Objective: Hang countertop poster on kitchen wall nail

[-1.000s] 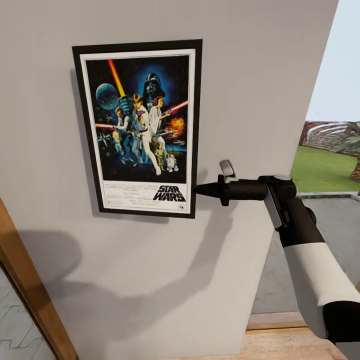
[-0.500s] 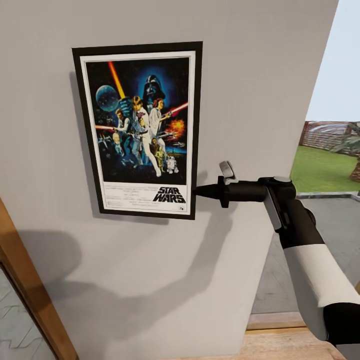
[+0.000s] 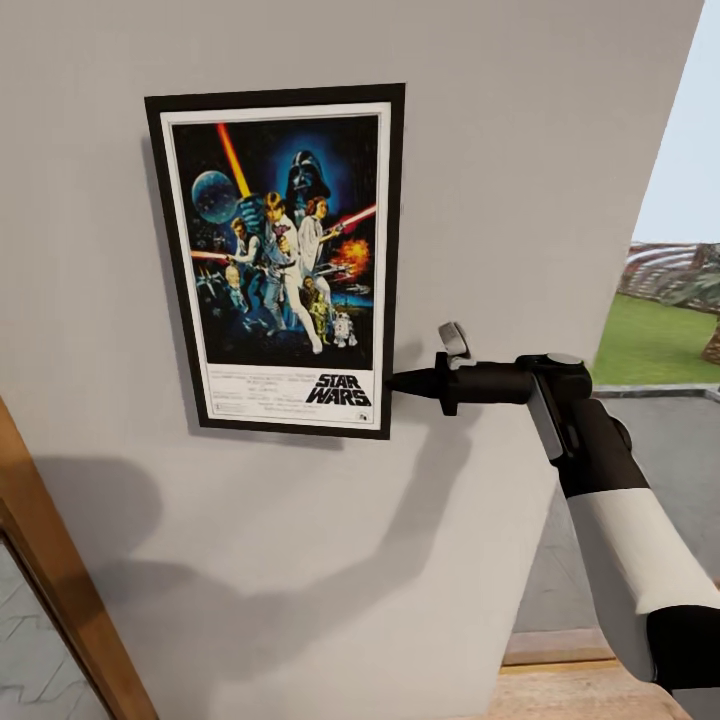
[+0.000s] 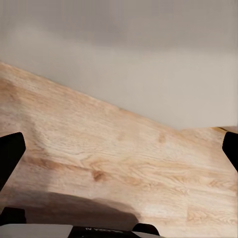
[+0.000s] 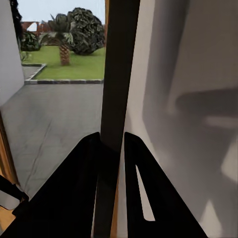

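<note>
The poster is held upright a little off the grey wall, its black frame and white border complete on all four sides. Nothing is seen holding it up near the top edge, and no nail can be made out. The right end effector (image 3: 395, 380) reaches in from the right and meets the frame's right edge close to the lower right corner, beside the "STAR WARS" logo. From the head camera its tips merge into one dark point there. The right wrist camera shows more: two black fingers (image 5: 144, 193) close on either side of the dark frame edge (image 5: 116, 74), gripping the poster. The right forearm (image 3: 640, 560) is cut off at the picture's lower right edge.

The left end effector (image 4: 119, 148) hangs over the pale wood floor (image 4: 114, 168) near the foot of a grey wall; only slivers of its two fingers show at opposite sides, far apart, so it appears spread wide with nothing between them. A wooden door frame (image 3: 60, 580) is cut off at the lower left of the head view, and lawn (image 3: 650, 340) lies beyond the wall's right edge.
</note>
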